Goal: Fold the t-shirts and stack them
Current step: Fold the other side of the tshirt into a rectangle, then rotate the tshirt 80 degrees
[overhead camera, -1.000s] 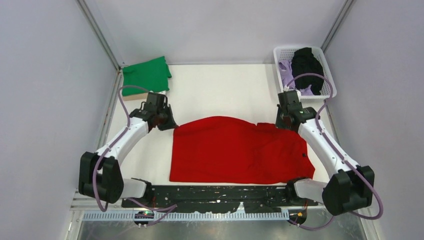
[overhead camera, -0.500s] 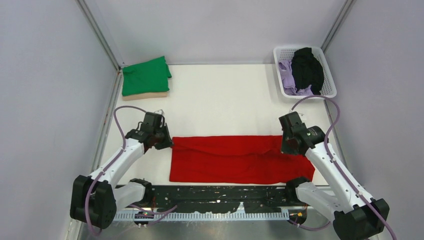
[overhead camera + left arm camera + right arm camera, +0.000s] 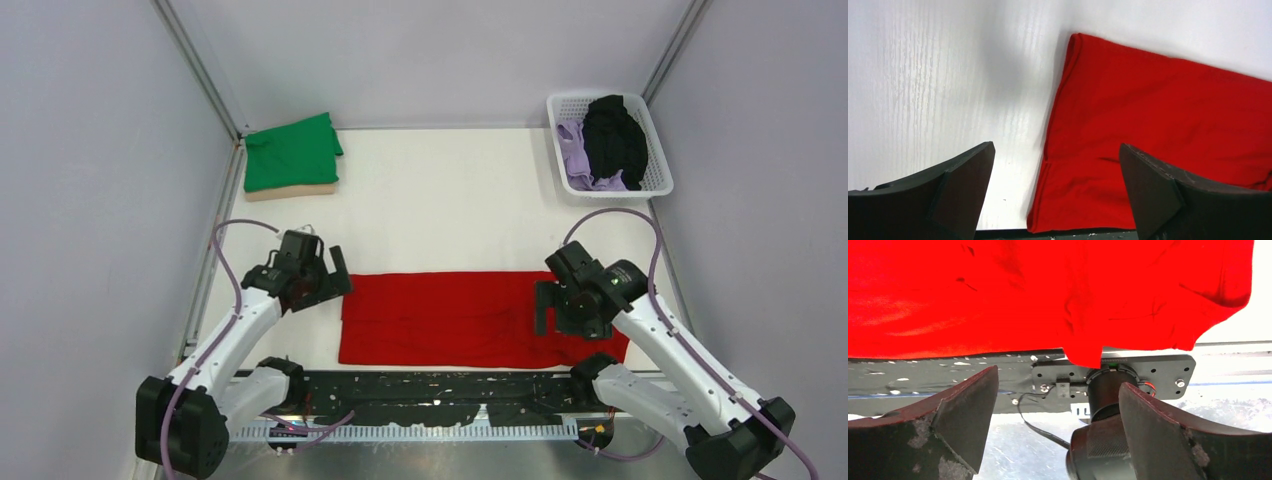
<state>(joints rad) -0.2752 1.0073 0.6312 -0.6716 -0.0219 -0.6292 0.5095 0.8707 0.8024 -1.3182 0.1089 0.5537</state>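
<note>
Both tools have let go since a moment ago: the left tool point(image 3: 338, 283) and right tool point(image 3: 545, 306) gape wide and empty at either end of the one red t-shirt point(image 3: 450, 315), which lies folded into a strip at the near edge of the counter point(image 3: 440, 200). One green t-shirt point(image 3: 292, 150) lies on one tan t-shirt point(image 3: 290, 190).

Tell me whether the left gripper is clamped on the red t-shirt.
No, the left gripper stands wide open with nothing between its fingers, and the red t-shirt lies loose on the table.
</note>
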